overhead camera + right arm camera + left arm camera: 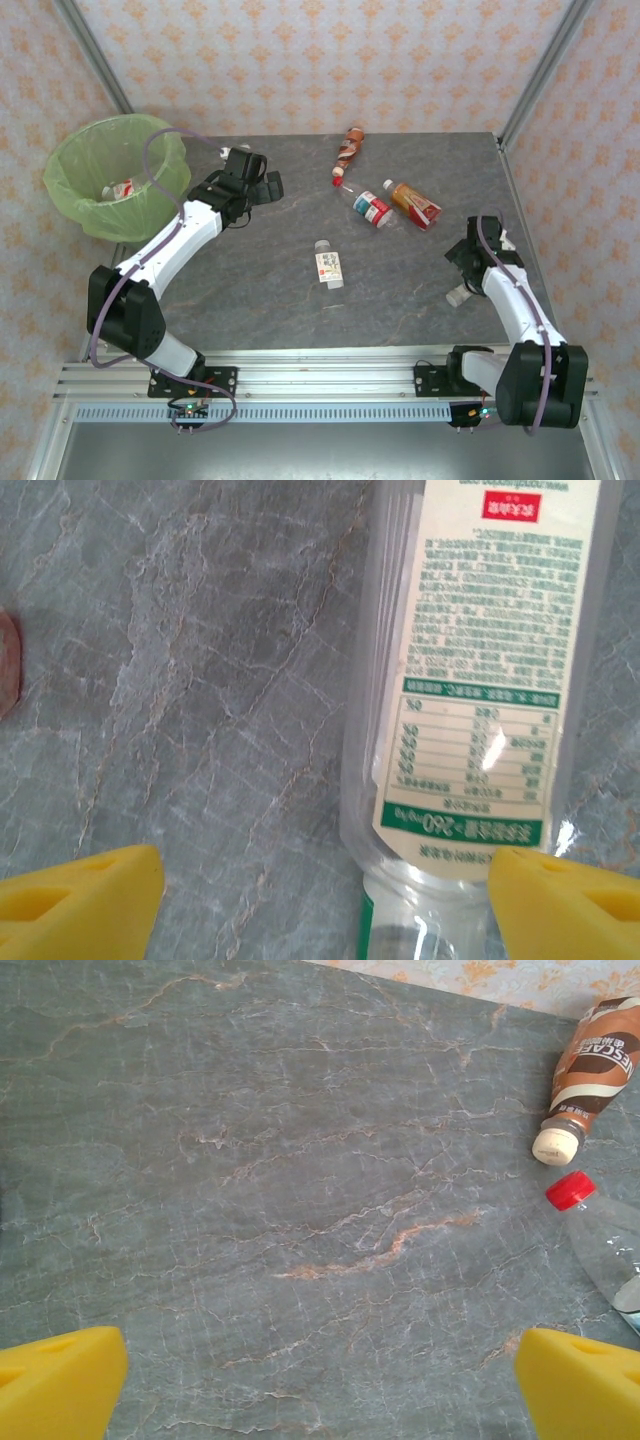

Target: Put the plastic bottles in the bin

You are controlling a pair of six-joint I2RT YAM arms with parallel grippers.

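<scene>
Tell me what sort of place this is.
Most likely a robot test cell, not a home: a marble-look table boxed in by wallpapered panels, two robot arms bolted to an aluminium rail, plastic bottles strewn on the table, and a bag-lined bin.

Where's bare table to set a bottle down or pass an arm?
Bare: the near left, between the left arm and the centre bottle; also the far right corner behind the amber bottle. Crowded: the far middle, where the brown bottle, red-capped bottle and amber bottle lie close together.
</scene>
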